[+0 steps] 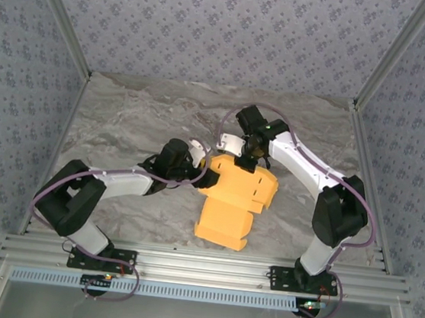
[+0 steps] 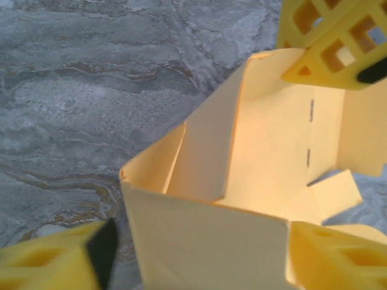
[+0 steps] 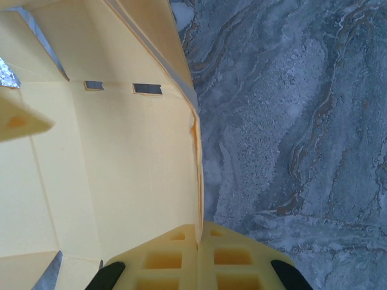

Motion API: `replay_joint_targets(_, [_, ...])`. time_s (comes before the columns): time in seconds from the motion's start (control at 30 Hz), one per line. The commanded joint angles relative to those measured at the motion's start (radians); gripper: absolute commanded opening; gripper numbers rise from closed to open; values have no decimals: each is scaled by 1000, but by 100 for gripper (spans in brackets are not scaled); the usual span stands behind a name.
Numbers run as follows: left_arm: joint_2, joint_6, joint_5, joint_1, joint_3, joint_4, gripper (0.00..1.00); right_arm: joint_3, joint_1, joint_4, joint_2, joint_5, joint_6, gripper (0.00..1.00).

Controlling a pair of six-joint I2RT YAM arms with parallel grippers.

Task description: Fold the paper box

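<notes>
While left end effector straddles, paper box half-folded

The marble table is bare along the far wall and at both sides, but its middle is blocked by the paper box with raised flaps, where the left gripper and right gripper crowd its far end.

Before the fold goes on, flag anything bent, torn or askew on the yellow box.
The paper box is only half formed: far walls up, near panel lying flat. The wall edge pinched by the right gripper shows a small kink with a darker mark. No clear tear; nothing else stands out.
</notes>
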Motion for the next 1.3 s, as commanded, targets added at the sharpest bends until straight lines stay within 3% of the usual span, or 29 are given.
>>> replay_joint_targets(0.0, [-24, 27, -79, 0, -7, 31, 54, -21, -16, 1, -38, -27, 14, 2])
replay_joint_targets(0.1, [-65, 40, -100, 1, -40, 58, 42, -50, -25, 17, -60, -21, 8, 2])
replay_joint_targets(0.23, [-75, 52, -70, 9, -50, 61, 12, -79, -22, 57, -83, -37, 12, 5])
replay_joint_targets(0.3, [-56, 52, -45, 13, -39, 47, 4, -96, -17, 83, -95, -54, 19, 8])
replay_joint_targets(0.37, [-44, 44, -41, 15, -42, 58, 4, -111, -11, 103, -105, -63, 20, 11])
replay_joint_targets(0.47, [-46, 30, -50, 21, -52, 77, 0, -141, -12, 165, -125, -43, 60, 23])
replay_joint_targets(0.53, [-52, 4, -52, 29, -70, 106, 0, -171, -17, 232, -153, -10, 146, 32])
replay_joint_targets(0.73, [-51, -159, -63, 53, -132, 211, 0, -361, -76, 545, -349, -107, 508, 40])
replay_joint_targets(0.9, [-24, -267, -107, 56, -138, 244, 0, -479, -94, 657, -494, -37, 724, 47])
replay_joint_targets(1.0, [-23, -338, -156, 64, -140, 253, 0, -511, -56, 617, -520, -76, 758, 48])
replay_joint_targets(1.17, [-22, -450, -150, 91, -151, 320, 0, -594, 92, 644, -499, -38, 900, 50])
replay_joint_targets(1.27, [-10, -468, -143, 90, -150, 328, 0, -640, 174, 725, -458, 1, 978, 68])
